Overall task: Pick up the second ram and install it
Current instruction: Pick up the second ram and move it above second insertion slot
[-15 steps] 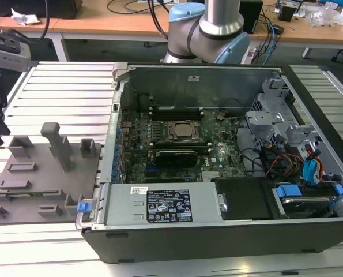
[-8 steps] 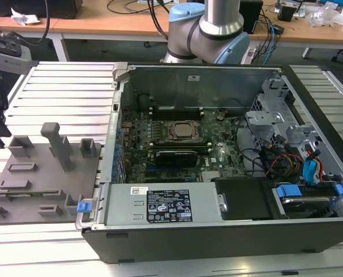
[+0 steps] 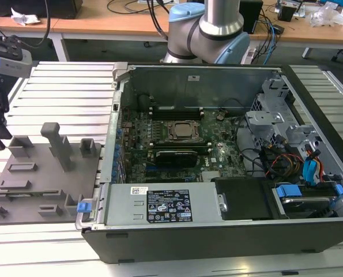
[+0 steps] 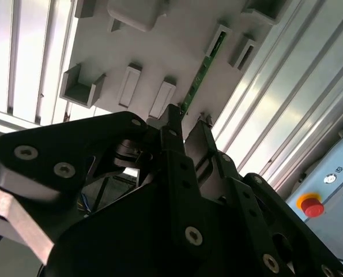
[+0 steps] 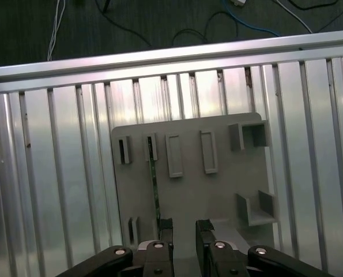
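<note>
You cannot see the near end of the thin green circuit-board stick [image 4: 203,69]: in both wrist views the black 2-finger gripper [image 4: 189,113] covers it. At 9 o'clock in the exterior view, the frame edge cuts off the flat grey plastic tray [image 3: 38,173] and the gripper.

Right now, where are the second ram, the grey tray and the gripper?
second ram [image 4: 201,74], second wrist view, middle of the green stick.
grey tray [image 5: 213,196], first wrist view, bare flat surface.
gripper [image 5: 184,226], first wrist view, midway between its fingertips.
</note>
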You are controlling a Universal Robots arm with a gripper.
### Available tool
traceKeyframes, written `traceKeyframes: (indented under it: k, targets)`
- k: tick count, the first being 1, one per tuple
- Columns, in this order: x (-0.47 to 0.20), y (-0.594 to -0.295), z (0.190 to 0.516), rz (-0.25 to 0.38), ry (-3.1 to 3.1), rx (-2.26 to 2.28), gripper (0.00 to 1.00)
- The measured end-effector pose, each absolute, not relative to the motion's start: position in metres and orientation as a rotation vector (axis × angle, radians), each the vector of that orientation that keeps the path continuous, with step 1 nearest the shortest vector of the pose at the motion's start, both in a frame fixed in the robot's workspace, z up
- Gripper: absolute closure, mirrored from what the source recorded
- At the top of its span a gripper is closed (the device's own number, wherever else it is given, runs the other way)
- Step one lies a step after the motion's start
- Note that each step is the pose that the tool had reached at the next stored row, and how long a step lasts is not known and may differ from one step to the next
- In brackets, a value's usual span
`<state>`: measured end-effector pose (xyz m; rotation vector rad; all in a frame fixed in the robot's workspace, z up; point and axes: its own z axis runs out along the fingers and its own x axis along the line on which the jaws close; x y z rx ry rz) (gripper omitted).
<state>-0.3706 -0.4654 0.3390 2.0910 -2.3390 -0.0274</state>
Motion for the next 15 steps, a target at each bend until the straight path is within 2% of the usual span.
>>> traceKeyframes:
  k: [15]
  targets:
    - [-0.371,-0.468,0.328,-0.027,-2.335,2.095,0.7]
